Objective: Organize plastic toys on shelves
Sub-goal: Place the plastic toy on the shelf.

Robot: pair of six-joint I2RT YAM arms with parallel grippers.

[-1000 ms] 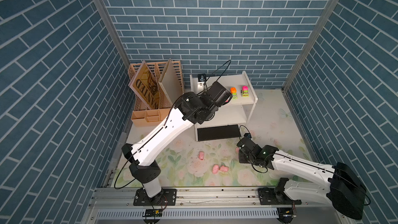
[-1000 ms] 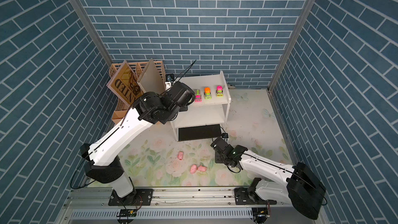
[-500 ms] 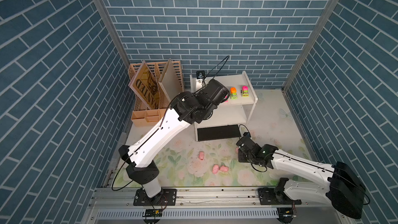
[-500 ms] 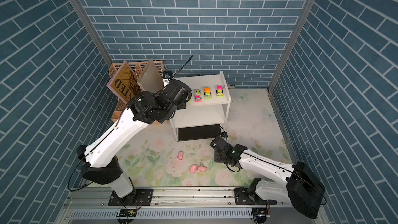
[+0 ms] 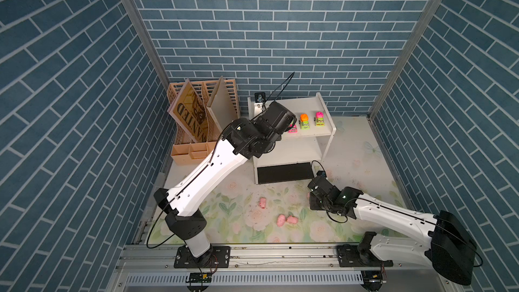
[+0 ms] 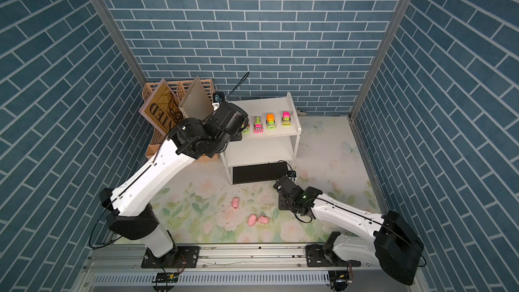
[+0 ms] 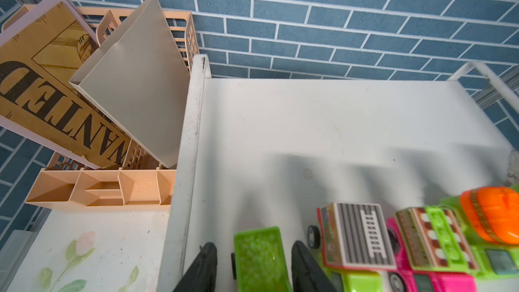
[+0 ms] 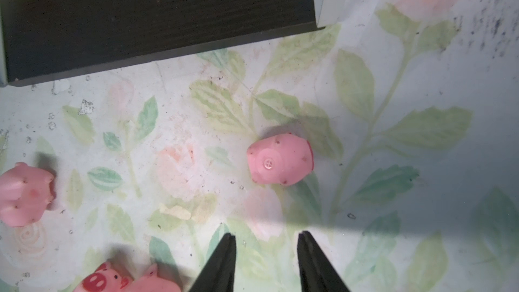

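My left gripper (image 7: 253, 244) hangs low over the top board of the white shelves (image 7: 309, 122). It is open, its jaws standing on either side of a green toy truck (image 7: 259, 259) with small gaps showing. Beside that truck on the board are four more: a ladder-roofed truck (image 7: 355, 237), a pink one (image 7: 432, 237), an orange-topped one (image 7: 494, 214) and a pink-topped one. My right gripper (image 8: 267, 234) is open just above the floral mat, with nothing between its fingers. A pink pig (image 8: 280, 160) lies on its side a little ahead of it. Three other pigs (image 5: 263, 203) (image 5: 280, 220) (image 5: 292, 219) lie on the mat.
A peach slotted file organizer (image 5: 202, 136) stands left of the shelves, holding a "WANTED" sign (image 5: 191, 113) and a beige folder (image 5: 222, 105). The shelves' dark bottom board (image 5: 285, 172) juts toward my right gripper. Blue brick walls close in three sides.
The left arm's wrist and elbow have shifted slightly left over the top shelf. The right arm has hardly moved.
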